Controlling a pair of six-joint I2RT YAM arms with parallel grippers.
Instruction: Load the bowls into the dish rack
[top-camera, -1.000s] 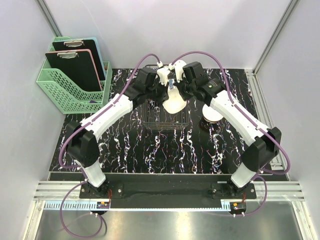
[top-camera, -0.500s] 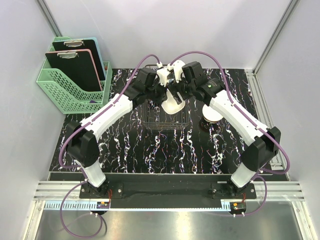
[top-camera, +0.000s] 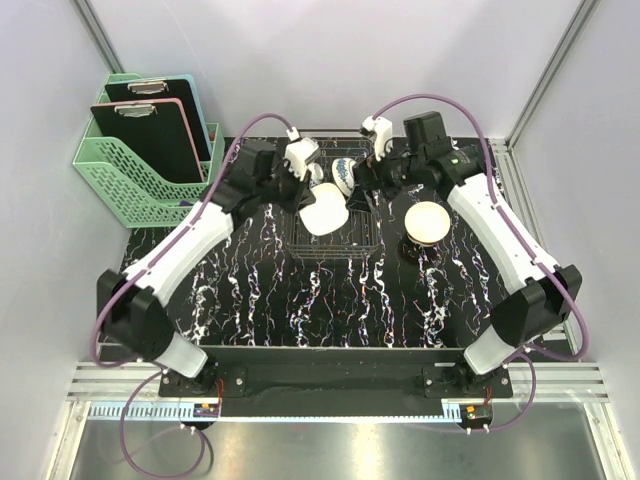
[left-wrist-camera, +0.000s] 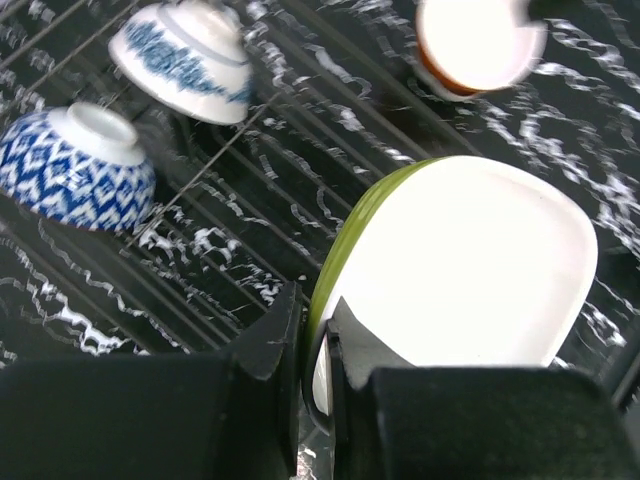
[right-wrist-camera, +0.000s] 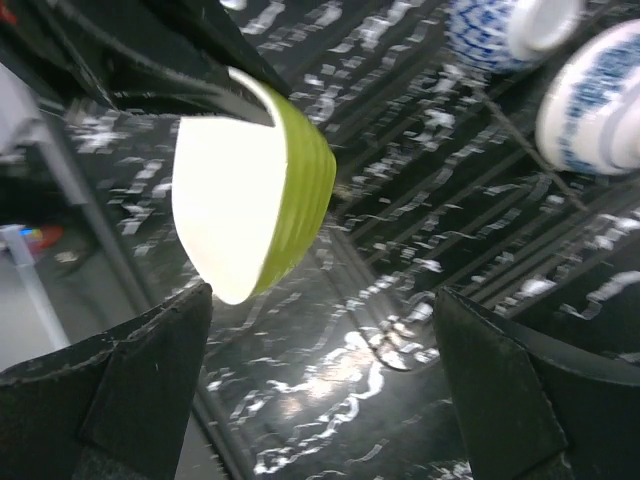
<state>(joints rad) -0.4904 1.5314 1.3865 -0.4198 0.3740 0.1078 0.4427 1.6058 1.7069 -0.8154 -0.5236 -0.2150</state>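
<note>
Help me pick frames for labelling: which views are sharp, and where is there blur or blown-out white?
Top external: sharp, evenly lit. Left wrist: the orange bowl smears with motion; the white inside of the lime green bowl is washed out. Right wrist: softest; a blue-patterned bowl at the right edge is blurred, and the green one's inside is blown out too.

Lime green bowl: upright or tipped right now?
Tipped on edge. The left gripper pinches the rim of the lime green bowl, white inside facing sideways, over the dish rack.
</note>
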